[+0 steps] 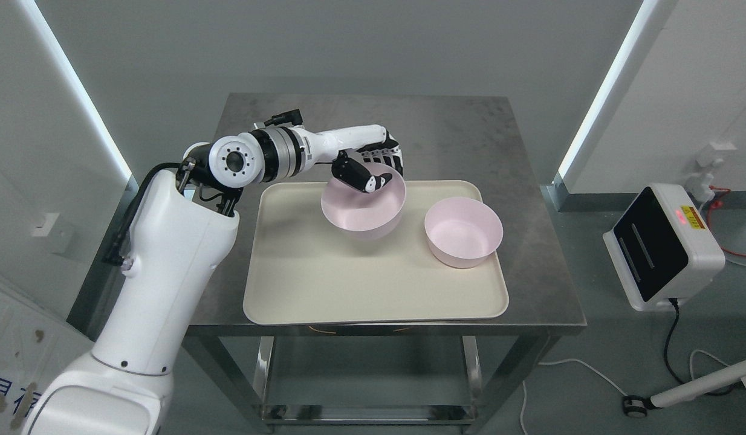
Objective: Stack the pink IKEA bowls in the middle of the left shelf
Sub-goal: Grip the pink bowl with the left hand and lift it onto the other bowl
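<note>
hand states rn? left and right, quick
Left hand: shut on the left bowl, thumb inside the rim, fingers outside, bowl tilted over the tray.
Right hand: not in view.

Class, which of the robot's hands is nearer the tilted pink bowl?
Left. The left hand grips the tilted pink bowl at its far rim, thumb inside. The right hand is not in view.

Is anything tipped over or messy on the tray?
One pink bowl is tilted, not flat, because the left robot hand grips its far rim, thumb inside. The other pink bowl sits upright on the cream tray. Nothing looks spilled or broken.
</note>
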Controlling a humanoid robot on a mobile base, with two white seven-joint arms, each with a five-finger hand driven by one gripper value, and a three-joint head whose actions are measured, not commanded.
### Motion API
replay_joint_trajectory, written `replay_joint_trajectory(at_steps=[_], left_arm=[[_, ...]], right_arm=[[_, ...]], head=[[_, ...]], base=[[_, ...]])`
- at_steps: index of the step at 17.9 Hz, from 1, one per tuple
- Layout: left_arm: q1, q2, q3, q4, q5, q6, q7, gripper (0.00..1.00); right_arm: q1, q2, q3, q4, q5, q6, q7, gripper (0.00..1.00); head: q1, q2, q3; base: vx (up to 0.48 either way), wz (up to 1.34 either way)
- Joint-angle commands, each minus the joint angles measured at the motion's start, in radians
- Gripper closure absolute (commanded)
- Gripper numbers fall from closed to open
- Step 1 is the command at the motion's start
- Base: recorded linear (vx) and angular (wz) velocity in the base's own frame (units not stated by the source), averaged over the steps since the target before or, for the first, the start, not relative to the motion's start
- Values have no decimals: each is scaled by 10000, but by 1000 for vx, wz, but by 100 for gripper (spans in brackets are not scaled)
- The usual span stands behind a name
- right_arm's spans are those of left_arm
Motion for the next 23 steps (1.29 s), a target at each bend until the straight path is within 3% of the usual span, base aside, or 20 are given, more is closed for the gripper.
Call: replay_joint_trajectory(at_steps=[1, 5, 12, 23], left_arm=[[-633, -529, -2917, -56, 350, 24, 736, 99], [-1414, -529, -4562, 448, 1684, 85, 2606, 98], [-1539, -529, -5345, 1186, 1963, 54, 2841, 97], [-1922, -529, -4427, 2322, 1948, 39, 3363, 96]], right_arm=[[291, -175, -123, -337, 0, -42, 7, 0], [291, -175, -123, -337, 0, -57, 7, 0], [291, -175, -107, -337, 0, -57, 7, 0], [291, -175, -107, -337, 0, -57, 7, 0]], head=[[0, 0, 0], [0, 0, 0], [0, 0, 0], [0, 0, 0]], base=[[0, 0], [0, 0], [0, 0], [0, 0]])
